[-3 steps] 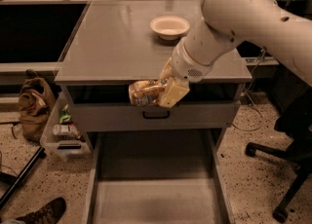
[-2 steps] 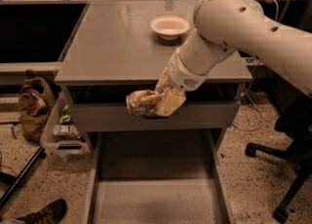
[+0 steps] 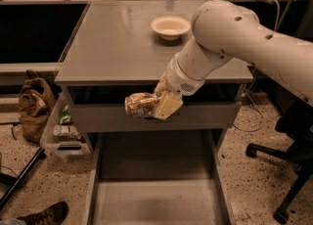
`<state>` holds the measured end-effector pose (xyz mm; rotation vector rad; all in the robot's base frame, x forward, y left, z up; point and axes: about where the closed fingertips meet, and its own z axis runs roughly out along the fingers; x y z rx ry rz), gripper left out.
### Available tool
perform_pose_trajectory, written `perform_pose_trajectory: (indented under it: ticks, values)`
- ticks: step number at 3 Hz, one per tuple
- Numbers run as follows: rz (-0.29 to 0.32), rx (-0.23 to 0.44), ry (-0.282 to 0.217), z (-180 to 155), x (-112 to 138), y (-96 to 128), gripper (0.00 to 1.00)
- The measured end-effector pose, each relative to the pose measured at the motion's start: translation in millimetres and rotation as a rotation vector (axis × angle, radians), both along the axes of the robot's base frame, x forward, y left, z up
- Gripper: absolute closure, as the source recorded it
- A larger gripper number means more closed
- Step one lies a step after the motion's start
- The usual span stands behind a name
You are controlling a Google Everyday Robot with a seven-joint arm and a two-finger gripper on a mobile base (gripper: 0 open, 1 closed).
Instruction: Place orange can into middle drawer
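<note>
The orange can (image 3: 139, 104), mottled orange-gold and whitish, lies sideways in my gripper (image 3: 155, 104), which is shut on it. I hold it in the air in front of the grey drawer front (image 3: 98, 118), just below the tabletop's front edge. The middle drawer (image 3: 155, 202) is pulled out below, a wide grey tray with a flat floor and low side walls. The can hangs above the drawer's back part. My white arm (image 3: 230, 38) comes down from the upper right.
A white bowl (image 3: 170, 26) stands on the grey cabinet top (image 3: 112, 38). A brown bag (image 3: 34, 106) and a clear bin (image 3: 61, 133) sit on the floor at left. An office chair base (image 3: 286, 170) is at right, a shoe (image 3: 44, 215) at lower left.
My gripper with the can has moved a little left and slightly down, staying in front of the drawer front.
</note>
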<state>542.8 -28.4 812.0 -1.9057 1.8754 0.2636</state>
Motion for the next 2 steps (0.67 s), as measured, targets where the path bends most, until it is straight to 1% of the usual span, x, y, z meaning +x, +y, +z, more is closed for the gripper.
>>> perform_pose_trajectory:
  ticks: [1, 2]
  values:
    - [-0.097, 0.068, 0.049, -35.0, -15.5, 13.5, 1.0]
    - [-0.168, 0.106, 0.095, -87.8, -41.3, 27.2, 1.0]
